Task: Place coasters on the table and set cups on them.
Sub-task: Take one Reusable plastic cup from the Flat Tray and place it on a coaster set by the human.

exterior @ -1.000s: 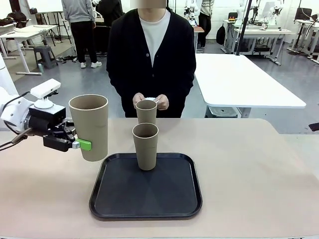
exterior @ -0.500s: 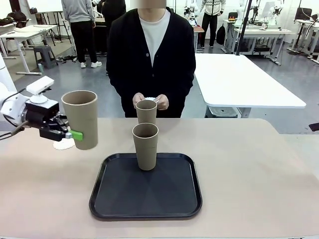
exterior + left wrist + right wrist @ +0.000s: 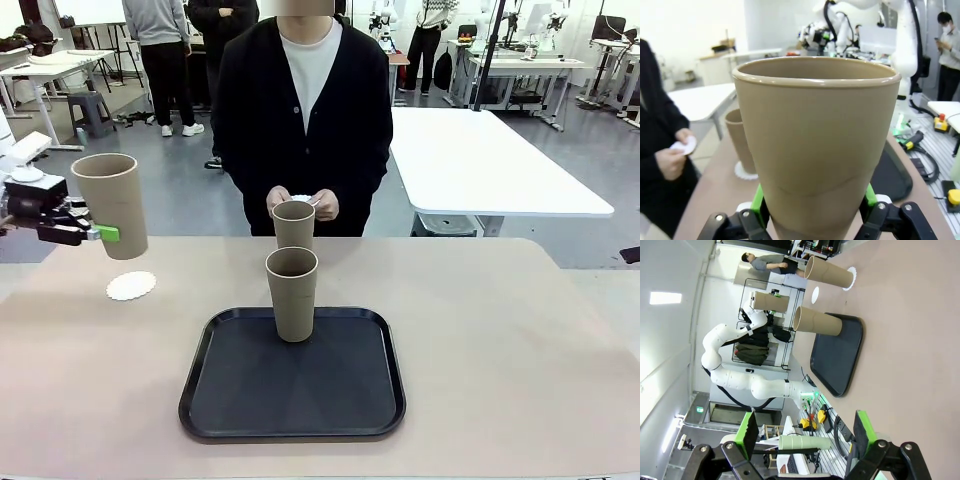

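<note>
Held cup (image 3: 110, 205): up in the air at the left end of the bench (image 3: 500, 340). It is upright with its mouth up.
Left tool (image 3: 108, 234): closed on the held cup's lower part, with a green pad on each side.
Bare coaster (image 3: 131, 286): lies flat on the bench, low under the held cup, with a gap between them. It is white and round with a lacy edge.
Far cup (image 3: 293, 225): stands upright at the far side of the bench, close to the person.
Far coaster (image 3: 742, 172): under the far cup, its white edge peeking out round the foot.
Tray cup (image 3: 292, 293): stands upright near the back edge of the tray, right in front of the far cup.
Tray (image 3: 230, 400): black, in the middle of the bench, well apart from the bare coaster.
Hands (image 3: 325, 207): the person's, held together just behind the far cup, with a small white thing (image 3: 300, 199) in them.
Right tool (image 3: 805, 427): its green pads stand wide apart, gripping nothing.
White table (image 3: 480, 160): behind the bench, on the right.
</note>
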Robot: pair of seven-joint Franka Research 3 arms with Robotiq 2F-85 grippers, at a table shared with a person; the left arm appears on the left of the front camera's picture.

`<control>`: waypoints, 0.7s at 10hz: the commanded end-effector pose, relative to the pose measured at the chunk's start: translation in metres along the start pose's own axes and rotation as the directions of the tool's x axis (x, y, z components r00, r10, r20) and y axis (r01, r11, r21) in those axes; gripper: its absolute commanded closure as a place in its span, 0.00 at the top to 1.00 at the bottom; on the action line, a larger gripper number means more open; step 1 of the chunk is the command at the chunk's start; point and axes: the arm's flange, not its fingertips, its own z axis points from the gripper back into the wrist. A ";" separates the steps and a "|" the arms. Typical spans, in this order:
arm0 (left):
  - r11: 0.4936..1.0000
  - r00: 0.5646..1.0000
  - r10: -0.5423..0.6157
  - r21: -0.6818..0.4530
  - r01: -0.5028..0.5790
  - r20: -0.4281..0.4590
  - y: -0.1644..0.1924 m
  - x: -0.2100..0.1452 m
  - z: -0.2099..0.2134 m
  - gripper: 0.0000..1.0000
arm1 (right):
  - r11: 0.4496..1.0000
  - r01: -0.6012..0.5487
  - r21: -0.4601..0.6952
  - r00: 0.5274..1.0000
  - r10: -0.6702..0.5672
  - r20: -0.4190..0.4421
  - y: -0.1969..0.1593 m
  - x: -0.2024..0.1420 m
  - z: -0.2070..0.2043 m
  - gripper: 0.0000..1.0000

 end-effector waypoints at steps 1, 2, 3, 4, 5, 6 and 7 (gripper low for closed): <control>0.999 0.999 -0.031 0.016 0.031 0.006 0.005 -0.002 0.015 0.84 | 1.000 -0.001 0.007 1.000 0.002 -0.005 0.001 0.002 0.002 1.00; 0.999 0.999 -0.034 0.040 0.034 -0.004 0.011 -0.002 0.025 0.84 | 1.000 -0.001 0.007 1.000 0.002 -0.005 0.001 0.002 0.002 1.00; 0.997 0.999 -0.036 0.068 0.037 -0.014 0.014 -0.003 0.036 0.84 | 1.000 -0.001 0.007 1.000 0.002 -0.005 0.001 0.002 0.002 1.00; 0.995 0.999 -0.036 0.087 0.038 -0.025 0.016 -0.003 0.045 0.84 | 1.000 -0.001 0.007 1.000 0.002 -0.005 0.001 0.002 0.002 1.00; 0.993 0.999 -0.037 0.109 0.040 -0.025 0.017 -0.006 0.053 0.84 | 1.000 -0.001 0.007 1.000 0.002 -0.005 0.001 0.002 0.002 1.00; 0.991 0.999 -0.035 0.127 0.038 -0.025 0.019 -0.008 0.060 0.84 | 1.000 -0.001 0.007 1.000 0.002 -0.005 0.001 0.002 0.002 1.00; 0.988 0.999 -0.029 0.149 0.032 -0.024 0.021 -0.010 0.066 0.84 | 1.000 -0.001 0.007 1.000 0.002 -0.005 0.001 0.002 0.002 1.00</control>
